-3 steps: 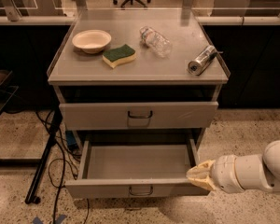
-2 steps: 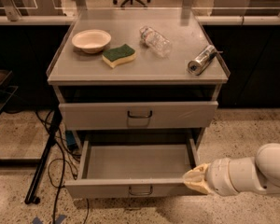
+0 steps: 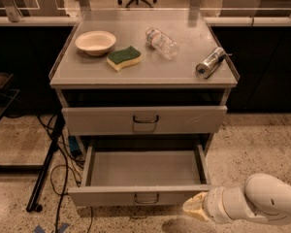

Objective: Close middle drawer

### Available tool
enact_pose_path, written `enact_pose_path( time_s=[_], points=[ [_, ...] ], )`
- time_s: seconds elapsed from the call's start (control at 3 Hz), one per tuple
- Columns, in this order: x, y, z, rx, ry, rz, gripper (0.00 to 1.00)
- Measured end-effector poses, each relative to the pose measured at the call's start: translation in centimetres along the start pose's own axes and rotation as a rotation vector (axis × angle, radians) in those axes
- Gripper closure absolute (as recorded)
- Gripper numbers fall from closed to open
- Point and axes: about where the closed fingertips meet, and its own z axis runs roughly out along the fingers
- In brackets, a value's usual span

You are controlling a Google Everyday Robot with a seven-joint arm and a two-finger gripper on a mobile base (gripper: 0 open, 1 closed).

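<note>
Four items on the tabletop (image 3: pixel 150 74), left to right: cream bowl (image 3: pixel 95 42), green-and-yellow sponge (image 3: pixel 124 58), clear plastic bottle (image 3: pixel 162 42) on its side, silver can (image 3: pixel 211 62) on its side near the right edge. Uppermost drawer (image 3: pixel 97 120) front sits flush with the cabinet. Below it the middle drawer (image 3: pixel 102 196) is pulled well out, its interior bare, with a loop handle at the centre of its front. Gripper (image 3: pixel 194 208) is low at the right, its cream tip just beside the right end of that drawer front; contact uncertain. The jaws are shut.
</note>
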Motion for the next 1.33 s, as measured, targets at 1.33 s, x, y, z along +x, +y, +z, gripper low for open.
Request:
enact_pose_path(
  time_s=[1.33],
  points=[
    [4.7,-3.5,8.4,-0.001,0.047,0.020,0.82]
  ],
)
